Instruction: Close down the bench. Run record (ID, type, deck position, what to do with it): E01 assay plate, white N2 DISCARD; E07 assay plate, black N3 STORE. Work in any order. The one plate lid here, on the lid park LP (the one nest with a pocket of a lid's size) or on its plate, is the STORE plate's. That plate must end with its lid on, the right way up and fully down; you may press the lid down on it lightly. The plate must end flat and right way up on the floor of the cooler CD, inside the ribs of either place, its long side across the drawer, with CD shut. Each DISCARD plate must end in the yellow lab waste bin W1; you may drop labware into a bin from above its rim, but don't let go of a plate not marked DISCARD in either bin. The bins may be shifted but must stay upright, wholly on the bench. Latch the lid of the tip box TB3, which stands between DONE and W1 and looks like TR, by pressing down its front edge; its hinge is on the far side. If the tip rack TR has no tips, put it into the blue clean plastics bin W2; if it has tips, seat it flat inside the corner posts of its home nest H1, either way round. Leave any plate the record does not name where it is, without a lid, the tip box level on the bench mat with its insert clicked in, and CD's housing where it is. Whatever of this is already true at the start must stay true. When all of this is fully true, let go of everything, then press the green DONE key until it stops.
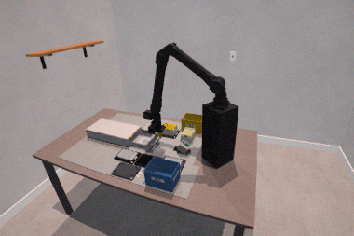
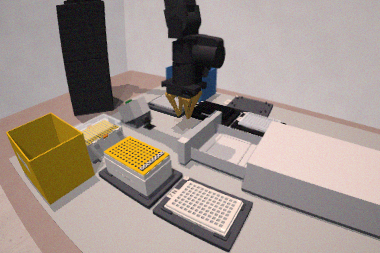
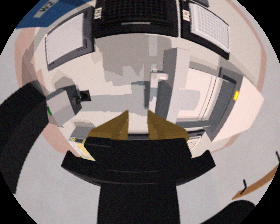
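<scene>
One amber-fingered gripper (image 2: 184,108), part-closed and holding nothing, hangs over the mat just outside the open grey cooler drawer (image 2: 220,147). Black lidless assay plate (image 3: 136,11) sits at twelve o'clock; you should approach it square, gripping its long sides.

Tip rack (image 2: 136,155) beside waste bin (image 2: 47,159)

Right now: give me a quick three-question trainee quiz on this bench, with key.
1. True or false: the cooler drawer stands open.
2. The tool holds: A) a lid; B) a white plate; C) nothing.
3. Fill in: in the exterior view, the bin left of the tip rack is ____ in colour.

Key: 1 true; 2 C, the fingers are partly apart with nothing between them; 3 yellow.
</scene>
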Controlling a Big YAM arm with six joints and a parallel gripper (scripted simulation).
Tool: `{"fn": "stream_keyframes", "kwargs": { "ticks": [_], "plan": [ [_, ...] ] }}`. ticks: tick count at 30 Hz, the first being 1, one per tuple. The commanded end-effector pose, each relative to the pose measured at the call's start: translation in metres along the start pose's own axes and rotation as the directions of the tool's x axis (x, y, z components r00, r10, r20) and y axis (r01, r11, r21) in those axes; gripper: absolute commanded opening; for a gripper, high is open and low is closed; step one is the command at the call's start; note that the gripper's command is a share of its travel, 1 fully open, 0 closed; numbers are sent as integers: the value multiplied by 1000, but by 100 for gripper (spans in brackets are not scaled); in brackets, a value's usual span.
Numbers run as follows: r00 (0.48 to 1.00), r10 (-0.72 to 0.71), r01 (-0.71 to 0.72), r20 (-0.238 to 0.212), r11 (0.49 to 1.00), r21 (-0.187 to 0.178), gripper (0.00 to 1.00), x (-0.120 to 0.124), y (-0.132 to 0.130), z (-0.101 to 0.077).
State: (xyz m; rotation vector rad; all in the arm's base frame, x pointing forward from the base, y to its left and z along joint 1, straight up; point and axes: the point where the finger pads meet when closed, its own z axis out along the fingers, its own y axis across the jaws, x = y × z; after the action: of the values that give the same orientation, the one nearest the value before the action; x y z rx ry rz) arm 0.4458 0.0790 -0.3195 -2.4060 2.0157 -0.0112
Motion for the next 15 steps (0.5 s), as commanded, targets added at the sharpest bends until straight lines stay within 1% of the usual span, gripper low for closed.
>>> {"fn": "stream_keyframes", "kwargs": {
  "ticks": [1,6,8,10,11,12,15],
  "plan": [
    [1000,13,-13,0,1000,20,30,-1,-10,-18],
    [1000,13,-13,0,1000,18,30,-1,-9,-24],
    [1000,13,-13,0,1000,7,30,-1,-4,-22],
    [1000,13,-13,0,1000,7,30,-1,-4,-22],
    [1000,13,-13,-1,1000,-8,30,-1,3,-16],
    [1000,13,-13,0,1000,15,30,-1,-8,-28],
    [1000,12,-12,0,1000,20,30,-2,-10,-34]
  ]
}}
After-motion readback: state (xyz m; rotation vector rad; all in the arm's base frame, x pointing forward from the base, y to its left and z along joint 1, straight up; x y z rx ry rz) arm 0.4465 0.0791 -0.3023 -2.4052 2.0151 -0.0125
